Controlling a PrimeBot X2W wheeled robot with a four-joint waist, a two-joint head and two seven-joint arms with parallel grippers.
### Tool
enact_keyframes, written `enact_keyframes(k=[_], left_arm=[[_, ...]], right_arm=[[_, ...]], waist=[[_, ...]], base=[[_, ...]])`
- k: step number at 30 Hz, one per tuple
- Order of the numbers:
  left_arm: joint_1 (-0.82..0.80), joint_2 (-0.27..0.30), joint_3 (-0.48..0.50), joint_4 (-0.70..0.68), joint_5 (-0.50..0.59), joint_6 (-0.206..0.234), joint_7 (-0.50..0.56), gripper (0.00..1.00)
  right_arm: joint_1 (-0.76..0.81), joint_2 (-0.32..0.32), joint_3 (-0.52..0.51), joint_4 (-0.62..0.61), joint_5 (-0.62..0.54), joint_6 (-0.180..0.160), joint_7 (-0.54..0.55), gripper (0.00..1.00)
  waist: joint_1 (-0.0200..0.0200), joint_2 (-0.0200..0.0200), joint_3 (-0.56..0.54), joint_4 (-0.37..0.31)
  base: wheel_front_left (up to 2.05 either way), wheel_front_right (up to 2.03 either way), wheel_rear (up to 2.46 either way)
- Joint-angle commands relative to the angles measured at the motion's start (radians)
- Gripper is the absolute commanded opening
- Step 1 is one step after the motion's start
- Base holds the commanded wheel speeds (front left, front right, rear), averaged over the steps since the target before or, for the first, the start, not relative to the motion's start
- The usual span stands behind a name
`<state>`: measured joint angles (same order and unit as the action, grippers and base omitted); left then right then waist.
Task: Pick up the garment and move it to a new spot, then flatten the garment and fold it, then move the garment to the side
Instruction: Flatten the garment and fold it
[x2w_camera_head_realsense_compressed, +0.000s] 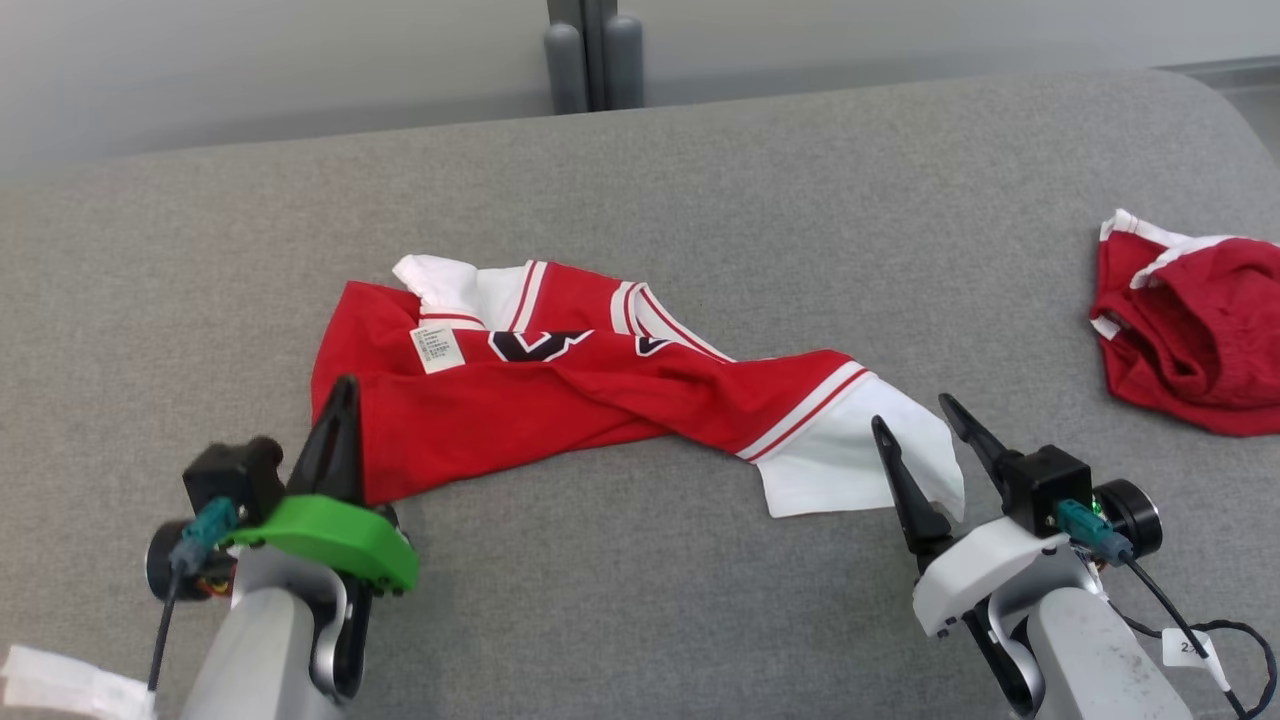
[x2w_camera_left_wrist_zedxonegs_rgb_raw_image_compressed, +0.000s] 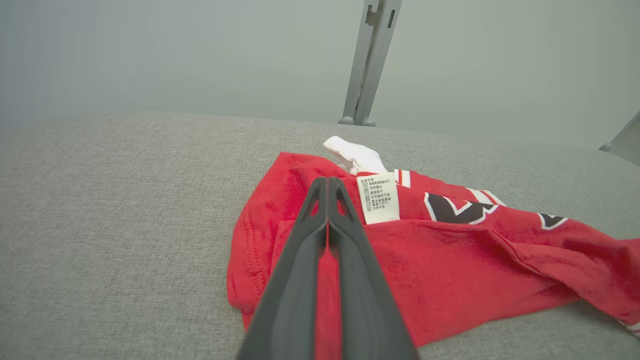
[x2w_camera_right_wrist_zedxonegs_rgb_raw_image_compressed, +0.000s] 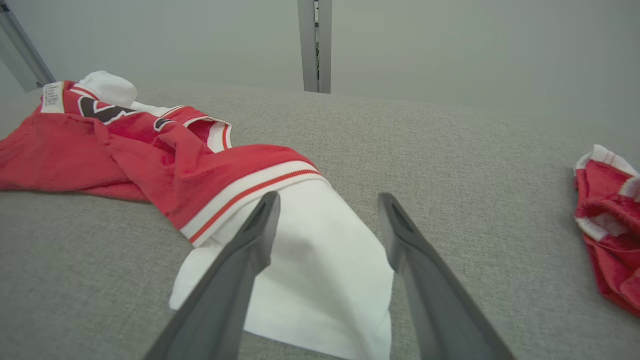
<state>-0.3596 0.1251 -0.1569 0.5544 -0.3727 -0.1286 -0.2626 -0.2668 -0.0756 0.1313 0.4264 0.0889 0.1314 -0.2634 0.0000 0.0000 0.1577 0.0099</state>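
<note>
The garment (x2w_camera_head_realsense_compressed: 560, 390) lies lengthwise left to right.

Soft matt cloth garment (x2w_camera_head_realsense_compressed: 560, 400) — smooth knit surface (x2w_camera_head_realsense_compressed: 700, 200).

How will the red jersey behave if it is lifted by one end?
Probably floppy: the red jersey lies twisted and creased. Likely light: its white end lies thin and flat. The far end would probably sag and drag.
</note>
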Motion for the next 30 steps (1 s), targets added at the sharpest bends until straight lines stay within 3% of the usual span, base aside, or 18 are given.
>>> enact_keyframes(k=[1, 6, 7, 8, 13, 19, 26, 30], left_arm=[[0.043, -0.002, 0.006, -0.009, 0.004, -0.003, -0.003, 0.00], [0.141, -0.015, 0.046, -0.018, 0.020, -0.003, -0.003, 0.00], [0.158, -0.018, 0.059, -0.023, 0.027, -0.003, -0.003, 0.34], [0.180, -0.024, 0.080, -0.031, 0.037, -0.003, -0.003, 1.00], [0.297, -0.056, 0.161, -0.096, 0.087, 0.003, -0.003, 1.00], [0.378, -0.072, 0.182, -0.139, 0.114, 0.001, -0.003, 1.00], [0.294, -0.073, 0.149, -0.158, 0.081, -0.002, -0.003, 1.00], [0.206, -0.074, 0.072, -0.140, 0.065, -0.003, -0.002, 1.00]], right_arm=[[0.023, -0.001, -0.002, 0.004, 0.010, -0.002, -0.002, 1.00], [0.046, -0.003, -0.005, -0.001, 0.022, -0.002, -0.002, 1.00], [0.052, -0.003, -0.007, -0.002, 0.024, -0.002, -0.002, 1.00], [0.059, -0.002, -0.009, -0.005, 0.027, -0.002, -0.002, 1.00], [0.092, 0.006, -0.032, -0.028, 0.032, -0.002, -0.002, 1.00], [0.127, 0.012, -0.043, -0.041, 0.035, -0.002, -0.002, 1.00], [0.100, 0.017, -0.032, -0.051, 0.026, -0.002, -0.002, 1.00], [0.068, 0.019, -0.018, -0.057, 0.014, -0.002, -0.002, 1.00]], waist=[[0.0000, 0.0000, -0.044, 0.029], [0.0000, 0.0000, -0.080, 0.042], [0.0000, 0.0000, -0.085, 0.043], [0.0000, 0.0000, -0.091, 0.043], [0.0000, 0.0000, -0.117, 0.043], [0.0000, 0.0000, -0.131, 0.046], [0.0000, 0.0000, -0.089, 0.034], [0.0000, 0.0000, -0.034, 0.014]], base=[[0.00, 0.00, 0.00], [0.00, 0.00, 0.00], [0.00, 0.00, 0.00], [0.00, 0.00, 0.00], [0.00, 0.00, 0.00], [0.00, 0.00, 0.00], [0.00, 0.00, 0.00], [0.00, 0.00, 0.00]])
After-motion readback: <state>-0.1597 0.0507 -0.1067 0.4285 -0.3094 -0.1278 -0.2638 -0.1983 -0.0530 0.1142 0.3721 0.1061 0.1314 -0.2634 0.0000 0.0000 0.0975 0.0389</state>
